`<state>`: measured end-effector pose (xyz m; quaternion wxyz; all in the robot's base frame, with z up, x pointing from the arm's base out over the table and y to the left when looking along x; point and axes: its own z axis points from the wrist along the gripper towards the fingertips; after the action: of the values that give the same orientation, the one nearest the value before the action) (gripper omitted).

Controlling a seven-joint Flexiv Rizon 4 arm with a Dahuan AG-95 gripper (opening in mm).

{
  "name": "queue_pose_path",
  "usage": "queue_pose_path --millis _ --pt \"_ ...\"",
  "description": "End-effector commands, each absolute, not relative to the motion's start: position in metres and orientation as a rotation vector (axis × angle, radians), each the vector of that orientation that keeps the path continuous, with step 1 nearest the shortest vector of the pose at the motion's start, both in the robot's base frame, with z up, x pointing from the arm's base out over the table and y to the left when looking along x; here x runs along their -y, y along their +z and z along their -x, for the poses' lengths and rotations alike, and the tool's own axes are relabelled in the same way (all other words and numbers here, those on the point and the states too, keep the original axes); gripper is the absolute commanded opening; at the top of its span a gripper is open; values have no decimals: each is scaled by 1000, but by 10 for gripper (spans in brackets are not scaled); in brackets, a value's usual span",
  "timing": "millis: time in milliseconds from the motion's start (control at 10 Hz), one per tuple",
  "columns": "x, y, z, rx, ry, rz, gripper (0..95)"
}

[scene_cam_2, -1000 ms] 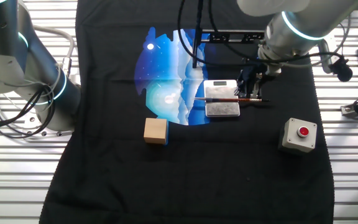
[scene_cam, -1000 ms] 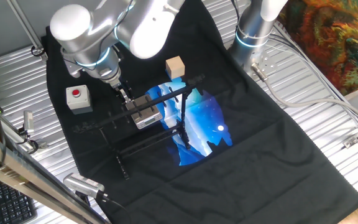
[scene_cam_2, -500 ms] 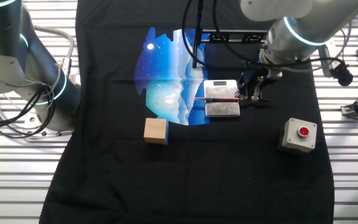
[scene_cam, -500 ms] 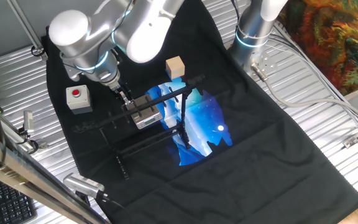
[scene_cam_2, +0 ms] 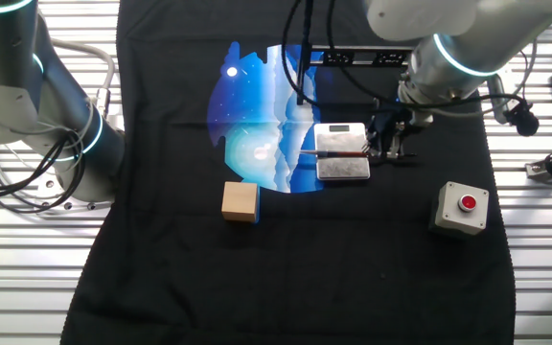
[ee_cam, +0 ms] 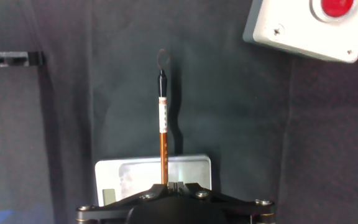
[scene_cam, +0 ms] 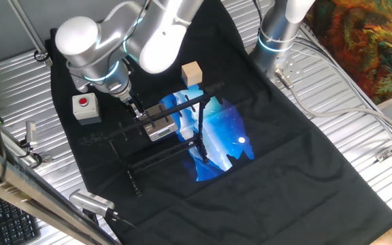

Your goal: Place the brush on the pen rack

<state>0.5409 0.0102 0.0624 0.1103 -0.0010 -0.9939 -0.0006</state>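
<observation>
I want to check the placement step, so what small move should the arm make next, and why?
Probably open the gripper a little to get ready to grasp the brush. The fingers are closed above one end of it, and in both fixed views its shaft still lies across the top of the digital scale.

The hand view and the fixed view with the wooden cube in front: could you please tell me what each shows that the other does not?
Only the hand view shows the brush's dark tip, white label band and shadow on the black cloth. Only that fixed view shows the wooden cube, the blue picture and the arm over the end effector. Both show the brush, the grey digital scale and the red-button box.
</observation>
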Motion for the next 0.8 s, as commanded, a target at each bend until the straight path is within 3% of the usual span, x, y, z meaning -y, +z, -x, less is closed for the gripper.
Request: queue_pose_path --millis 100,800 --pt "-12 63 -545 2919 -3 3 0" --pt "-19 51 -562 2920 -1 11 0"
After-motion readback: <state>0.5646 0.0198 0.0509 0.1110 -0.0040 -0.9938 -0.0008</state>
